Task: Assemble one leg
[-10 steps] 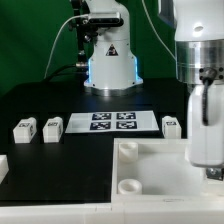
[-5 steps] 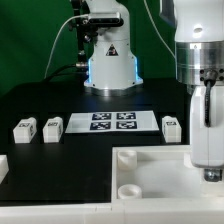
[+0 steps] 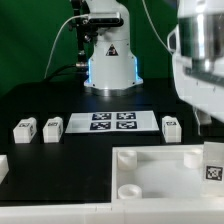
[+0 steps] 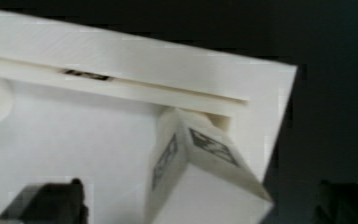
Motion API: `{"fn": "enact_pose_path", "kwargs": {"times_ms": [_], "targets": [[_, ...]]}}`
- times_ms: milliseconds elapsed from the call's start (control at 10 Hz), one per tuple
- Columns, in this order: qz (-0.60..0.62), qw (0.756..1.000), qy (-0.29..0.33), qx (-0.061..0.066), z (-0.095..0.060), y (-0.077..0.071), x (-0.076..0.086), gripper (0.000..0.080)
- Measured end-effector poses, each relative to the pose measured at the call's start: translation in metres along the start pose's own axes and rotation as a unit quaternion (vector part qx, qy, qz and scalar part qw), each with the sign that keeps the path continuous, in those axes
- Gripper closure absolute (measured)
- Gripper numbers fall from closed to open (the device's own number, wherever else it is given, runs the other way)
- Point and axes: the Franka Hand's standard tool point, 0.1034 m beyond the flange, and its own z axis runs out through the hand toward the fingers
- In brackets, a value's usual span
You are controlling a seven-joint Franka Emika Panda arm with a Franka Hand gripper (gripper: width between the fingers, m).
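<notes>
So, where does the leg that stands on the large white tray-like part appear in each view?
Exterior view: the leg stands low at the exterior view's right edge, on the white tray-like part.
Wrist view: the leg shows close up, tag visible, standing on the same white part.
Shared landmark: the tray's raised rim, which runs just in front of the leg.

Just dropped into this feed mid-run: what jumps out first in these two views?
The big white arm housing fills the exterior view's right, looming over the large white tray-like part in front. In the wrist view a tagged leg stands on that tray near its edge, between the dark fingertips. Behind, the marker board lies flat with three more legs beside it.
</notes>
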Motion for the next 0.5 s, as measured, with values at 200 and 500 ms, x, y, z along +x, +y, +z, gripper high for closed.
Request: {"fn": "enact_pose_path", "kwargs": {"times_ms": [200,500], "targets": [[0.009,1.0,0.001,-0.004,0.0057,0.0028,0.0011,0.0151],[0.009,1.0,0.001,-0.004,0.0063,0.003,0.0012,0.0151]]}}
